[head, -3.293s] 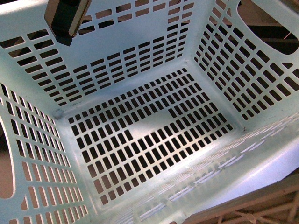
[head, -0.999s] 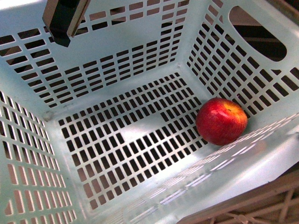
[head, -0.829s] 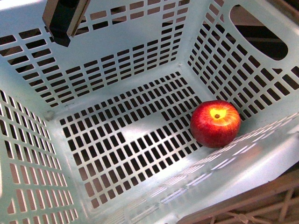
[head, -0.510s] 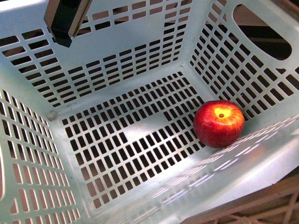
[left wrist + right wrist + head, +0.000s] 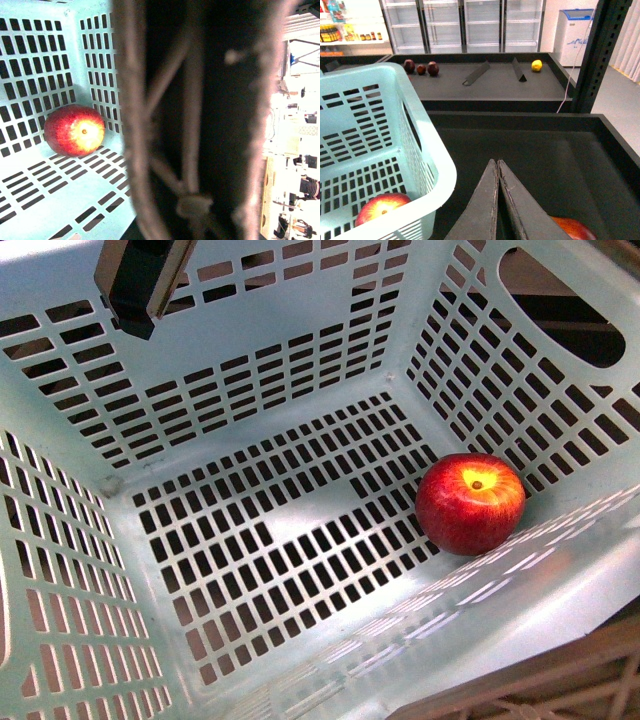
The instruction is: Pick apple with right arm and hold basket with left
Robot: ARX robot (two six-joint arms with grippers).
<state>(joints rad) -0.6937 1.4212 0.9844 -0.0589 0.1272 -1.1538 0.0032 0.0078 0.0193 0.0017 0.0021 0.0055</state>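
Observation:
The red apple (image 5: 470, 503) lies on the slotted floor of the pale aqua basket (image 5: 250, 310), against its right wall, yellow stem patch turned up. It also shows in the left wrist view as the apple (image 5: 75, 130) in a corner of the basket (image 5: 115, 165). My left gripper (image 5: 140, 285) is shut on the basket's near wall at its rim; in its own view a blurred dark shape hides the jaws. My right gripper (image 5: 497, 161) is shut with nothing in it, outside the basket rim (image 5: 420, 135), over a dark tray. The apple (image 5: 380, 206) sits low inside.
A second red fruit (image 5: 572, 229) lies in the dark tray (image 5: 545, 150) beneath my right fingers. A rear shelf holds dark fruits (image 5: 420, 67) and a yellow fruit (image 5: 536, 65). A black post (image 5: 600, 50) stands at the right. My left gripper's brown lattice borders the basket.
About three seconds ago the basket was empty; the apple now lies in it. Over the last second the apple rocked slightly, its stem patch turning upward. The left gripper has stayed on the wall.

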